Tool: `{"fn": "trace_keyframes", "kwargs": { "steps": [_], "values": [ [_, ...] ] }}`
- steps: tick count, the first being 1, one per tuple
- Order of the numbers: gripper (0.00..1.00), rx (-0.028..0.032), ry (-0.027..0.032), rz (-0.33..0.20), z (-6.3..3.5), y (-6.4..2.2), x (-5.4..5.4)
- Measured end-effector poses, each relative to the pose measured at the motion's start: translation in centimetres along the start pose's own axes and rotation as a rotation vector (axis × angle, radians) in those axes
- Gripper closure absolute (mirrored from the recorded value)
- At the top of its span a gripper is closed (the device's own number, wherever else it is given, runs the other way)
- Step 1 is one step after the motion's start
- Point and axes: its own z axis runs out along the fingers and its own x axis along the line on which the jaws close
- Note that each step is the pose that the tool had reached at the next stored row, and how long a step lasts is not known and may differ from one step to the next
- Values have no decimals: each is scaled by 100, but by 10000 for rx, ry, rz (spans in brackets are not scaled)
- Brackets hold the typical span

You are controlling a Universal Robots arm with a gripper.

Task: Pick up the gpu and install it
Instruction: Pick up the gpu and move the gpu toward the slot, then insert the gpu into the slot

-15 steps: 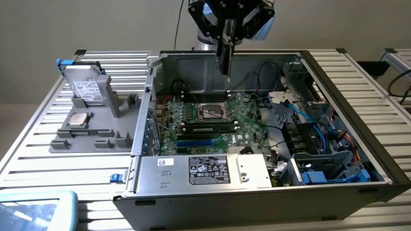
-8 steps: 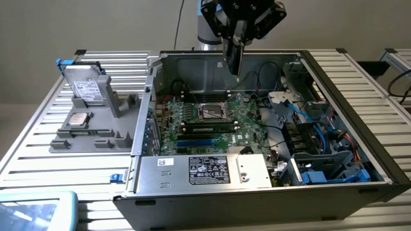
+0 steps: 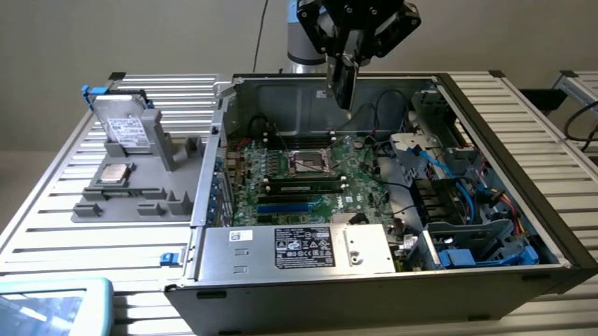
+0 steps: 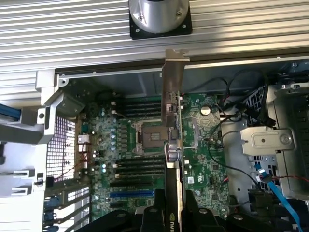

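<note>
Over motherboard (image 3: 358, 198), pincer (image 3: 353, 50) clamps gpu (image 3: 341, 84) (thin, flat)

Exterior view high over case (image 3: 374, 301); wrist view high above motherboard (image 4: 205, 145).

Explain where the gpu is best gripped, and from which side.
By its top edge, from above, as the end effector does: the gpu hangs upright over the motherboard, flat faces offering a pinch, leaving its lower edge and metal bracket free.
</note>
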Motion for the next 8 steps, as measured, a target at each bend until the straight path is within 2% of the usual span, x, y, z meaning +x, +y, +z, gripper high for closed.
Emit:
{"fn": "trace_keyframes", "kwargs": {
  "steps": [8],
  "values": [
    [73,0,0,-1,0,0,0]
  ]
}}
